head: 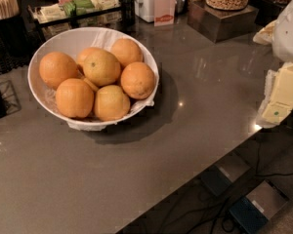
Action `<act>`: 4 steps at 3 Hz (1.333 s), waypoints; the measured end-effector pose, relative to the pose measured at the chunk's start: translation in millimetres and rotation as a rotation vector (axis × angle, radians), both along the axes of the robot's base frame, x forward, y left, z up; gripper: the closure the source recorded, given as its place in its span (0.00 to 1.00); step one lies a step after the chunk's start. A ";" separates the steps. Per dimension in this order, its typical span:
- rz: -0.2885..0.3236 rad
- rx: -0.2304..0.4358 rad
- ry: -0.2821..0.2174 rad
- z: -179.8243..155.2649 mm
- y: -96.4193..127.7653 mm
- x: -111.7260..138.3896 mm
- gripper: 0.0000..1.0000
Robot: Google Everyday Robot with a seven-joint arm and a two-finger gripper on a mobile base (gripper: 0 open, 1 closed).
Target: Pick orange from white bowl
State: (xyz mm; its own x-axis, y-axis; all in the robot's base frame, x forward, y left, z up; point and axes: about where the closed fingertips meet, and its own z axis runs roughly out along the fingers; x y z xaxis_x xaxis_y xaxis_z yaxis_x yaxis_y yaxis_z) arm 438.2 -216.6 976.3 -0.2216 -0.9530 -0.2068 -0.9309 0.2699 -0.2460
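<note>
Your pincer [283, 94] hangs at the bench [195, 140] edge, fully open; the orange [137, 80] lies well left, rightmost in the white bowl [63, 37].

WHITE BOWL, FAR LEFT OF THE BENCH: My gripper [282, 97] hangs at the right edge of the bench, well apart from the white bowl [61, 42], which stands upright toward the bench's far left corner. The bowl is wide, shallow and round, with a thin rim. Crinkled white paper lines it and pokes over the near rim. The orange [137, 80] lies against the bowl's right rim, on the side nearest my gripper. It is round and evenly deep orange, with no stem mark showing. It touches the other fruit [74, 98] heaped to its left.
</note>
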 end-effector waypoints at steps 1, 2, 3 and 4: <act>-0.003 0.001 -0.007 0.9 1.0 0.1 0.00; -0.001 0.042 -0.011 -11.5 27.0 1.0 0.00; 0.068 0.092 -0.034 -14.0 78.7 7.7 0.00; 0.138 0.102 -0.073 -5.0 125.0 16.7 0.00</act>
State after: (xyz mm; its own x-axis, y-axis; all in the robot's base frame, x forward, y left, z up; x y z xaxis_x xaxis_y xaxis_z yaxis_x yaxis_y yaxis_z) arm 454.8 -91.6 971.3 -0.0711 -0.9464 -0.3150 -0.9414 0.1680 -0.2924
